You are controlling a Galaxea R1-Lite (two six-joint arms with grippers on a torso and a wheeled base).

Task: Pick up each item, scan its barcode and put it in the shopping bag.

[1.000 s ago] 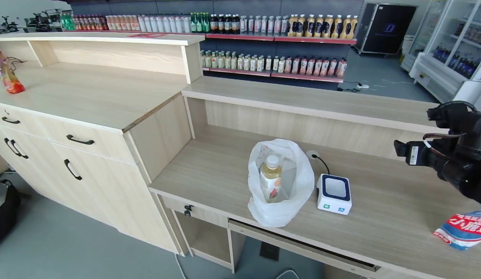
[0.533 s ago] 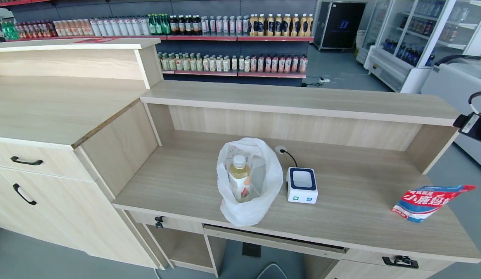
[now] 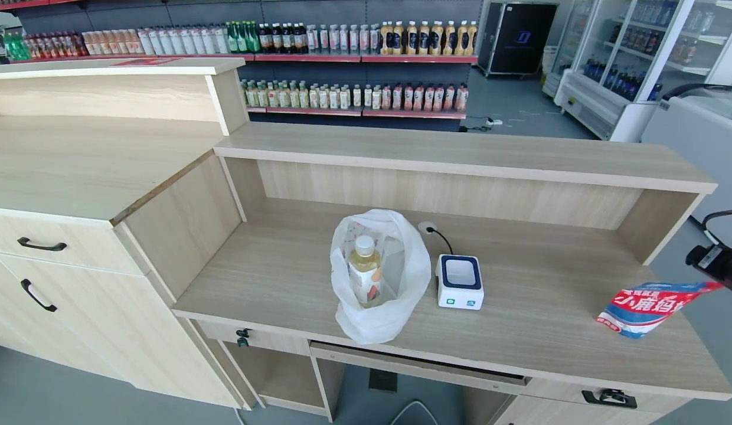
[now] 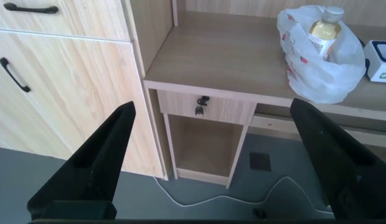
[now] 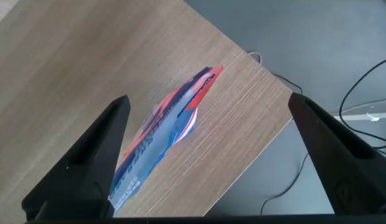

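My right pincer (image 5: 208, 102) is spread wide, empty, above the snack pouch (image 5: 162, 137) standing upright on the worktop (image 5: 68, 62) near its corner, lined up for a drop-and-grab, I guess. My left pincer (image 4: 213, 106) gapes empty too, parked high, well short of the shopping bag (image 4: 317, 56), which holds a bottle (image 4: 324, 28) beside the scanner (image 3: 459, 282) for short transfers.

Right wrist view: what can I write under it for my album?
Open right tool hovering above a red, white and blue pouch standing on the wooden counter.
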